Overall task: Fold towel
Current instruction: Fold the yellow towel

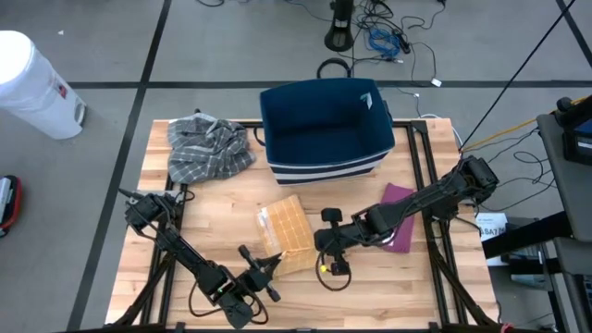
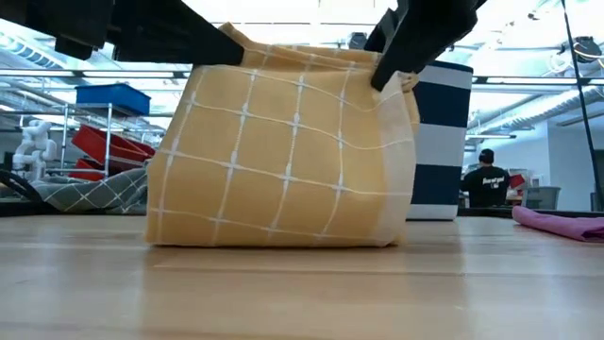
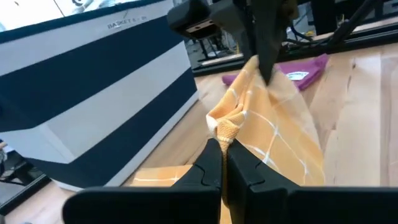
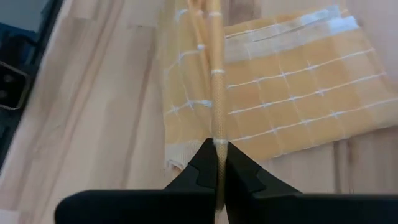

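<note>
Both tools are pinched shut on the yellow towel [image 1: 285, 233], near the middle of the counter's [image 1: 213, 208] front edge: left tool [image 1: 268, 266] on one near corner, right tool [image 1: 326, 242] on the other, near edge raised. Carry both corners level toward the far edge, keep tension even, and land them square on the far corners before releasing.

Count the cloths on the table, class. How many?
3: yellow checked towel at the front middle, pinched by both grippers; grey plaid cloth back left; purple cloth right, partly under the right arm.
</note>
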